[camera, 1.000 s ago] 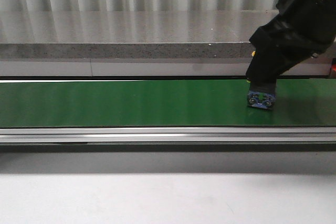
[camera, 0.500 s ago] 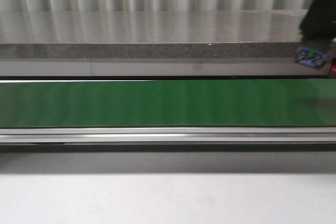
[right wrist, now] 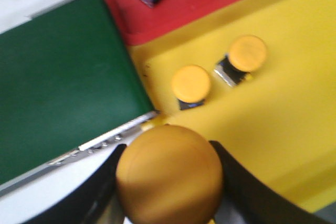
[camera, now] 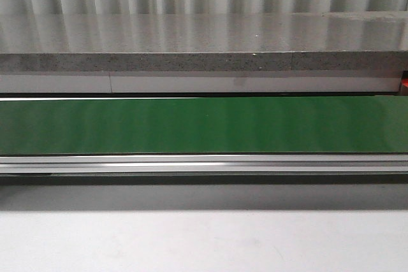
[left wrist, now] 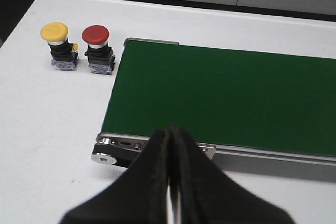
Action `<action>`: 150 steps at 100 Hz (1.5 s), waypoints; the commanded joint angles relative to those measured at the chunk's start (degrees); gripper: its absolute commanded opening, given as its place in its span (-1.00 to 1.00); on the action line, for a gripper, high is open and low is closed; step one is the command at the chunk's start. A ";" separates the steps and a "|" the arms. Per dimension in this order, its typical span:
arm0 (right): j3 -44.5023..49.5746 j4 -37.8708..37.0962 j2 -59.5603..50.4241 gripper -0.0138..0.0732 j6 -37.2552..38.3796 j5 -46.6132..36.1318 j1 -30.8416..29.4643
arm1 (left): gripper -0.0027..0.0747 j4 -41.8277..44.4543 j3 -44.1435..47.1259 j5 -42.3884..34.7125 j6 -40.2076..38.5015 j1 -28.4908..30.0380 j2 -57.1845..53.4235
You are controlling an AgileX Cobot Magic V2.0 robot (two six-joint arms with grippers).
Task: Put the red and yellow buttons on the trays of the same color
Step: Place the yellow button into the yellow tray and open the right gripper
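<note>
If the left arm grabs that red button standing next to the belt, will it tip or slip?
The red button stands upright with a wide mushroom cap over a narrower body, so it looks top-heavy and a sideways nudge could probably tip it. The cap looks smooth and domed, likely slippery. Its boxy lower body seems the surer place for the left gripper.

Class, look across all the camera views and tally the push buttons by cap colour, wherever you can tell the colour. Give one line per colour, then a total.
Yellow buttons: 4
Red buttons: 1
Total: 5
Two more on the red tray are cropped, caps unseen.
</note>
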 commanded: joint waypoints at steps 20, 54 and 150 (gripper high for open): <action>6.30 -15.67 -1.35 -0.23 14.38 -3.65 -0.51 | -0.98 -0.09 -1.55 -3.74 -0.07 -0.57 0.09; 15.44 -15.80 -0.23 -0.23 18.67 -17.27 -0.58 | -0.98 -0.09 -1.55 -3.74 -0.07 -0.57 0.09; 14.40 -17.75 16.98 -0.23 19.24 -25.64 -0.90 | -0.98 -0.09 -1.55 -3.74 -0.07 -0.57 0.09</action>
